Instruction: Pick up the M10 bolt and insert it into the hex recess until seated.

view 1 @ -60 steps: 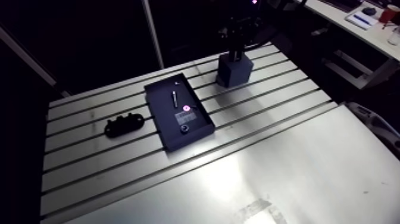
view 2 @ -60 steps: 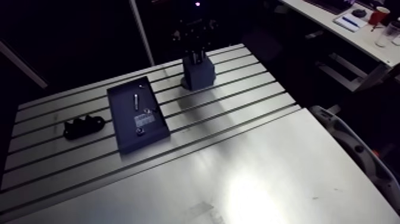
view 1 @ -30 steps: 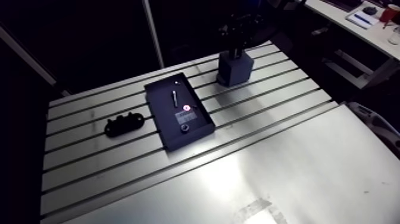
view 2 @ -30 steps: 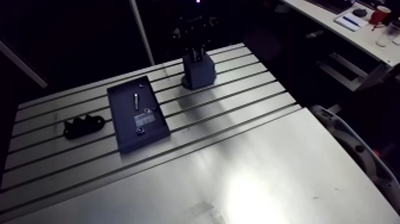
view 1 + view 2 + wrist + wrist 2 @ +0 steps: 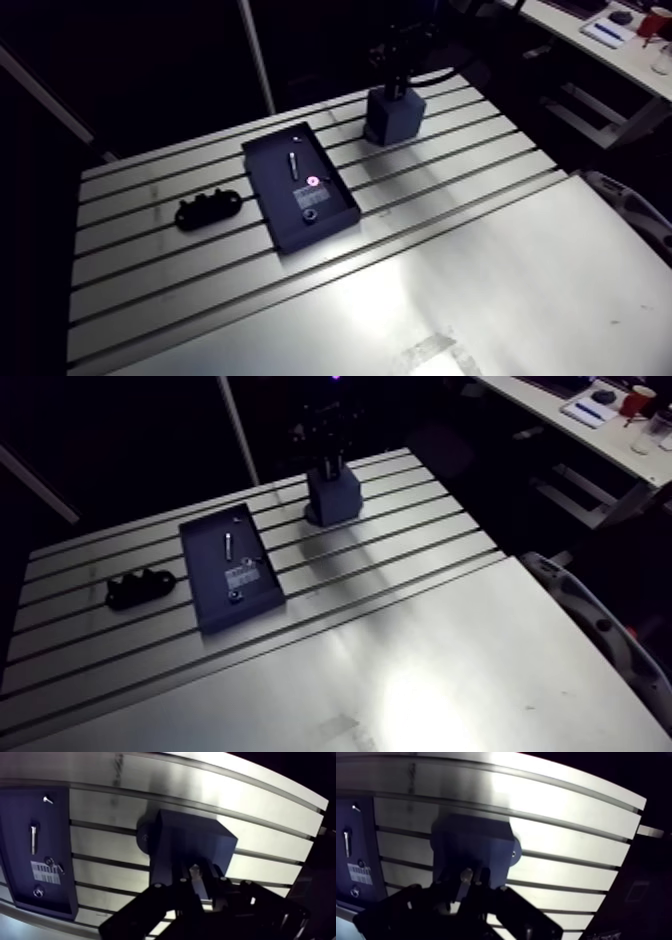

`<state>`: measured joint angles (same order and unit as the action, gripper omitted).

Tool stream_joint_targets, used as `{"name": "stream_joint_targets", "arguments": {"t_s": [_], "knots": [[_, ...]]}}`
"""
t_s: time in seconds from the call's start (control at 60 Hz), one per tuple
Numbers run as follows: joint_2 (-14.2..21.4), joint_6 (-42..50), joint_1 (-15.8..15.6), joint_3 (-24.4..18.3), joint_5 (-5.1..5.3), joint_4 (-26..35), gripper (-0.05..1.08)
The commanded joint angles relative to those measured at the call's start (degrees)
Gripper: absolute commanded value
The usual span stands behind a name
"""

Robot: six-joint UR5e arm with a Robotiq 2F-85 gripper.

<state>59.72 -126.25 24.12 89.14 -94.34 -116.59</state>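
Note:
A dark square block (image 5: pixel 392 115) stands on the slotted table near its far edge. My gripper (image 5: pixel 195 883) hangs directly over the block's top face (image 5: pixel 190 842). It is shut on a short silver M10 bolt (image 5: pixel 194 871), which shows between the fingers and points down at the block. In the arm view the gripper (image 5: pixel 399 82) is a dark shape just above the block. The hex recess is hidden under the fingers and the bolt.
A flat dark tray (image 5: pixel 270 185) lies left of the block; it holds a long screw (image 5: pixel 293 163), a label and small parts. A black fixture (image 5: pixel 210 210) sits further left. Slots run across the table, and a smooth plate (image 5: pixel 480 300) covers the near side.
The gripper has shifted slightly upward over the block. The block, tray and fixture have stayed where they were.

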Motion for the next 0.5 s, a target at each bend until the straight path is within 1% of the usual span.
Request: {"name": "stream_joint_targets", "arguments": {"t_s": [0.017,0.267,0.5], "knots": [[0.1,-4.4,0.1,0.0,0.08,0.1,0.74],[-0.1,-8.3,0.2,-0.2,-0.09,0.4,0.74],[-0.1,-13.4,0.2,-0.3,-0.01,0.3,0.73]]}}
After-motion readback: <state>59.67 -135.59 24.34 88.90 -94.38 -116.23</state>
